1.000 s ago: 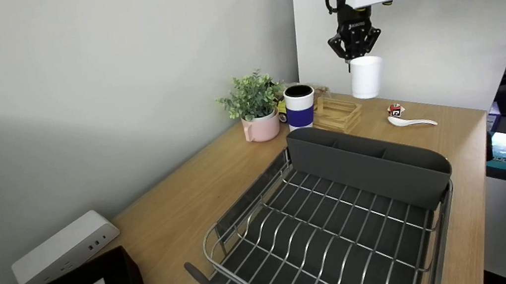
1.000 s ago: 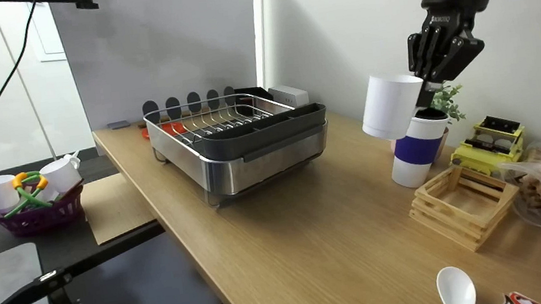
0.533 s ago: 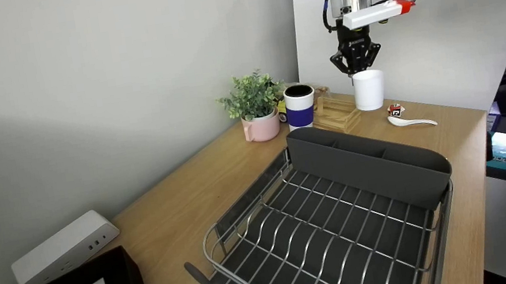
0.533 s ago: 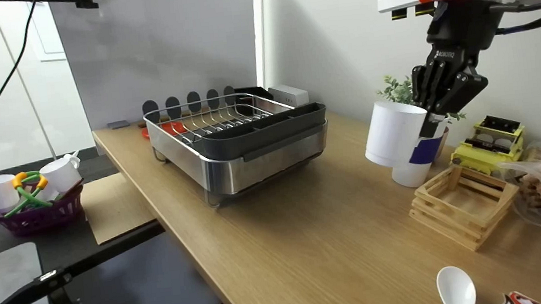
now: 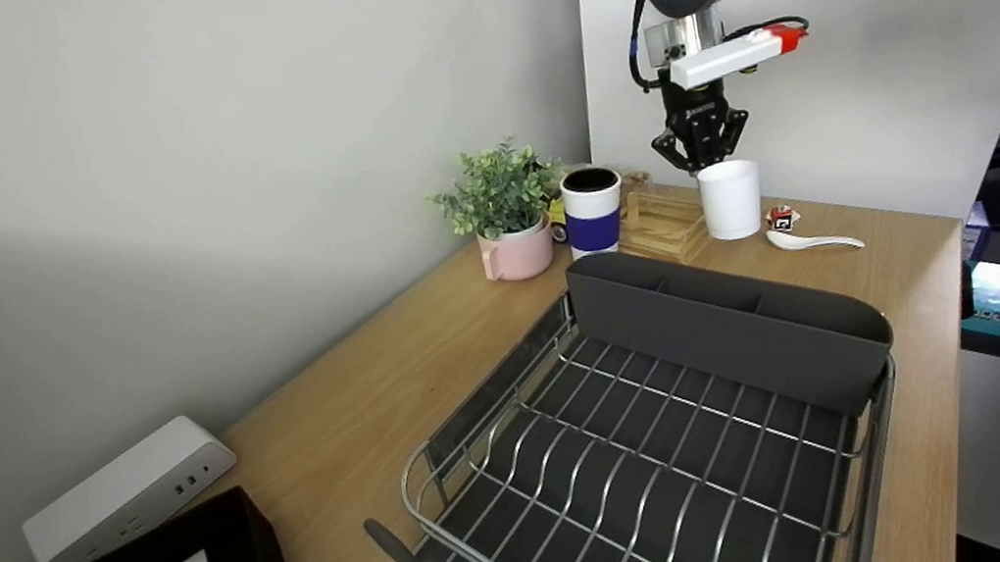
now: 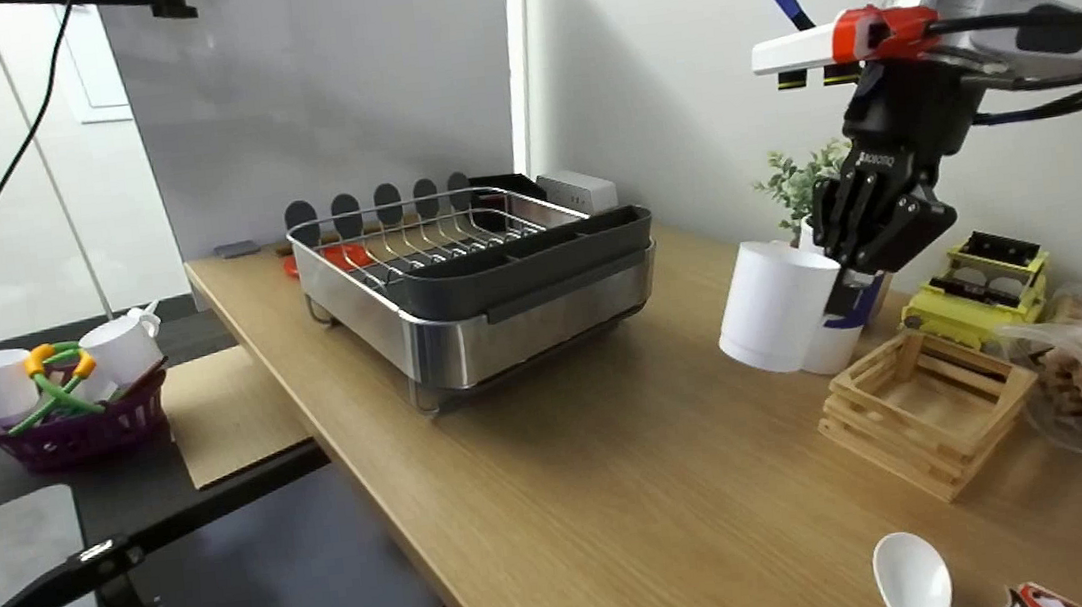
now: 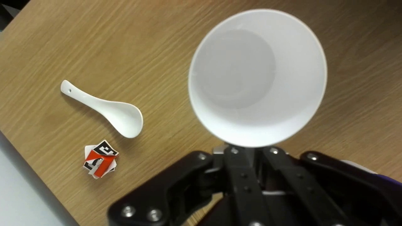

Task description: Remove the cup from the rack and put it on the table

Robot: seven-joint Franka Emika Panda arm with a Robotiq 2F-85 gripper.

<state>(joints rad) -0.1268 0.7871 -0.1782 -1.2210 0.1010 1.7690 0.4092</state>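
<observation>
Wrist view: we're looking down into the white cup, and the gripper has its fingers pressed close together at the cup's near side, gripping it; the exact spot of that hold is hidden. Below lies the wood grain of the table, with a white spoon resting on it and a small red, black and white folded piece near the spoon's bowl.

In an exterior view, there's the cup at the far end, held beyond the dark grey rack, with a wooden crate and a white tumbler with a blue band near it, and a leafy plant in a pink pot beside the tumbler.

In an exterior view, the cup hangs tilted above the table, well apart from the rack and hiding part of the tumbler.
</observation>
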